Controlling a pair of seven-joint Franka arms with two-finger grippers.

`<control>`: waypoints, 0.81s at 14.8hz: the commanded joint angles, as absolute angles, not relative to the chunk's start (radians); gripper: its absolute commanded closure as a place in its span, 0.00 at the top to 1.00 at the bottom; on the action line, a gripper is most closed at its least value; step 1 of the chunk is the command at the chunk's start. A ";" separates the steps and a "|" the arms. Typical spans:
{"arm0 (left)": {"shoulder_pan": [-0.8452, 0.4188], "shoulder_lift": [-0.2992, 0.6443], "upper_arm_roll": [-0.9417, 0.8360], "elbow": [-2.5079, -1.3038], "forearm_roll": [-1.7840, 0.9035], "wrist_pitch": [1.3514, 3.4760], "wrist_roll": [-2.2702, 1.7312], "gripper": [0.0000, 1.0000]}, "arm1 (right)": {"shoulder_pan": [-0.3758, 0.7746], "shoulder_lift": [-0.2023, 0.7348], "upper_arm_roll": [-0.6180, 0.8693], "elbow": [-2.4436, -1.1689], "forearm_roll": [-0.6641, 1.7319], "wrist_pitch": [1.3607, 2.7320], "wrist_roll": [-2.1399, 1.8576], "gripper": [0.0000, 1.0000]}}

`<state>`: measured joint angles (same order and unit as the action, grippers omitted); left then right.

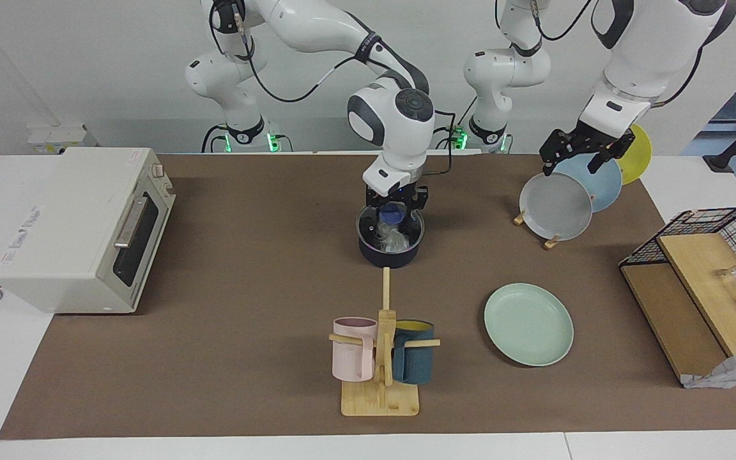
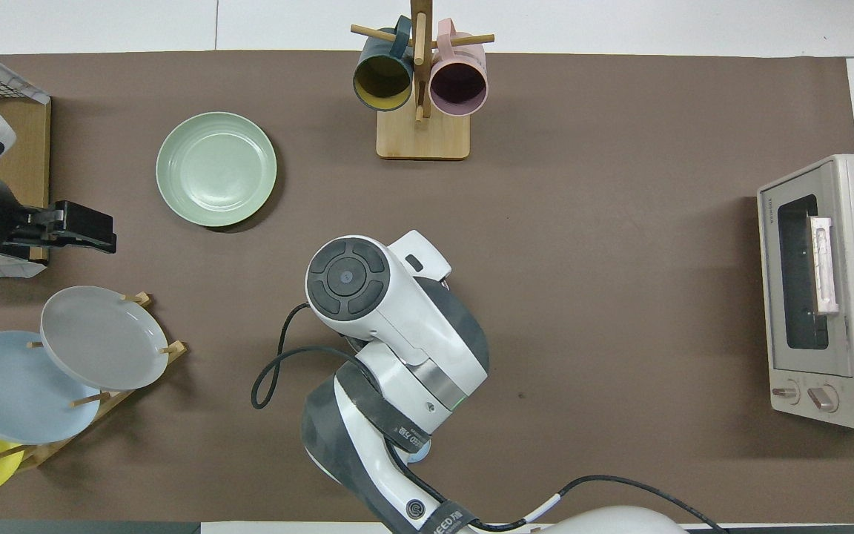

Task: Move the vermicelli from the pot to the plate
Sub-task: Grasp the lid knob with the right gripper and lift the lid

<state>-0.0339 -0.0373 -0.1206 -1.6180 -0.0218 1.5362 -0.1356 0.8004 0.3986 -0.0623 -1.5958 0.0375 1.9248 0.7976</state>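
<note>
The dark navy pot point(image 1: 390, 257) stands mid-table, nearer to the robots than the mug rack. White vermicelli point(image 1: 395, 240) lies inside it. My right gripper point(image 1: 394, 222) reaches straight down to the pot's lid, fingers apart around its blue knob. In the overhead view the right arm hides the pot and the noodles. The mint-green plate point(image 1: 528, 324) lies empty toward the left arm's end of the table, farther from the robots than the pot; it also shows in the overhead view point(image 2: 216, 169). My left gripper point(image 1: 574, 163) waits open and empty in the air over the plate rack, and also shows in the overhead view point(image 2: 64, 226).
A rack holds a grey plate point(image 1: 555, 206), a light blue plate point(image 1: 599, 180) and a yellow one. A wooden mug rack point(image 1: 382, 358) carries a pink mug and a dark teal mug. A toaster oven point(image 1: 80, 227) sits at the right arm's end, a wire basket point(image 1: 713, 255) at the left arm's end.
</note>
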 commanded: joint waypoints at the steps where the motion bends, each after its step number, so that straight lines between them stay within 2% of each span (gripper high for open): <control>1: -0.034 -0.063 -0.118 -1.643 -0.006 1.539 -0.137 1.00 | 0.788 0.376 -0.060 -1.611 0.040 1.925 0.772 0.57; 3: -0.034 -0.063 -0.118 -1.643 -0.006 1.542 -0.137 1.00 | 0.779 0.368 -0.064 -1.606 0.040 1.921 0.758 0.52; 10: -0.041 -0.063 -0.121 -1.643 -0.009 1.549 -0.133 1.00 | 0.733 0.345 -0.071 -1.559 0.040 1.864 0.663 0.52; 12: -0.052 -0.064 -0.126 -1.652 -0.012 1.560 -0.135 1.00 | 0.669 0.336 -0.071 -1.562 0.028 1.859 0.563 0.52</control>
<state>-0.0360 -0.0374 -0.1262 -1.6181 -0.0218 1.5377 -0.1355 0.7297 0.3502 -0.0709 -1.5674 0.0341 1.8791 0.6613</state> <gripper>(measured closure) 0.000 0.476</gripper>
